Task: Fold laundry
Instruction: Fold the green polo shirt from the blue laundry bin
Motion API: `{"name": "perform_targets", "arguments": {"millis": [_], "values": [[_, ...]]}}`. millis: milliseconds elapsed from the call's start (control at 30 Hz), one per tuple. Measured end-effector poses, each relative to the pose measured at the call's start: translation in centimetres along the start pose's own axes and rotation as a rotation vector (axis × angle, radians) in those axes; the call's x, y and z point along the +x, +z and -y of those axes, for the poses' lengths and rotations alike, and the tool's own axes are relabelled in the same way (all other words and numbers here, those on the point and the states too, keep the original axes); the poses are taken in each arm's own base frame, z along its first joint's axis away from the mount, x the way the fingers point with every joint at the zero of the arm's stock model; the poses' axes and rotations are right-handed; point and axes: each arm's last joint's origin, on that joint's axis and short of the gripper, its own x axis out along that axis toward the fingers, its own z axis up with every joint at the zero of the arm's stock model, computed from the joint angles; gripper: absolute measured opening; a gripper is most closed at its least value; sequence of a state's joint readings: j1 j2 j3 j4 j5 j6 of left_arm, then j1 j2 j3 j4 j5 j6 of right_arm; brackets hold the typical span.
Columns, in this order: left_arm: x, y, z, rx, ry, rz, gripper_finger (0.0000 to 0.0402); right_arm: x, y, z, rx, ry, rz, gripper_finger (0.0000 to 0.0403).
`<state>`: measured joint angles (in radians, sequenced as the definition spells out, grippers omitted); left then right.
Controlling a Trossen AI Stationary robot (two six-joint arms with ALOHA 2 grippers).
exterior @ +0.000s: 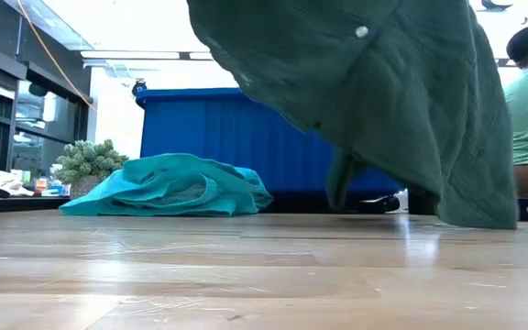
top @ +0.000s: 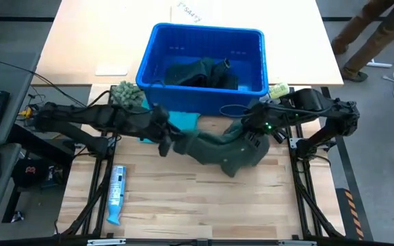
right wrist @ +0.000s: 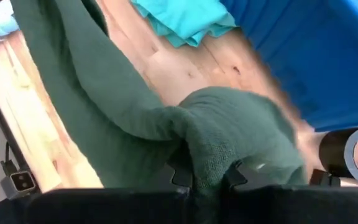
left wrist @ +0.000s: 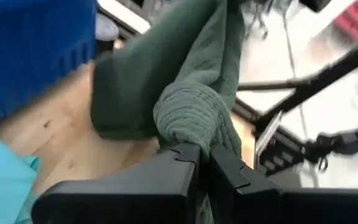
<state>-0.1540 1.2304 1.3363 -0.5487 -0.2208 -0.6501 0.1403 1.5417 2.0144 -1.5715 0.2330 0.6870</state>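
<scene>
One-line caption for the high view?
Both grippers, left and right, hold a dark green cloth garment up before the blue plastic bin.

Some legible characters on the white paper behind the blue bin.

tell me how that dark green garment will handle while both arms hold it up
Probably floppy: the dark green garment sags between the left end effector and right end effector. Likely grippy, not slippery: its weave looks coarse. Its hanging hem may drag.
</scene>
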Motion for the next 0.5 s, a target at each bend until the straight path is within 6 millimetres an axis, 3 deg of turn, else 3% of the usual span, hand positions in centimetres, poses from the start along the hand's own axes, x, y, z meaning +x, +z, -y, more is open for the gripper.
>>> {"name": "perform_targets", "arguments": {"millis": [200, 500], "values": [[-0.9, -2.0, -2.6, -0.070, -0.007, 0.154, 0.0000, 0.3, 1.0, 1.3, -0.009, -0.035, 0.009, 0.0000], [-0.3, -4.0, -4.1, -0.101, -0.066, 0.221, 0.0000, 0.6, 1.8, 2.6, -0.049, -0.014, -0.020, 0.0000]]}}
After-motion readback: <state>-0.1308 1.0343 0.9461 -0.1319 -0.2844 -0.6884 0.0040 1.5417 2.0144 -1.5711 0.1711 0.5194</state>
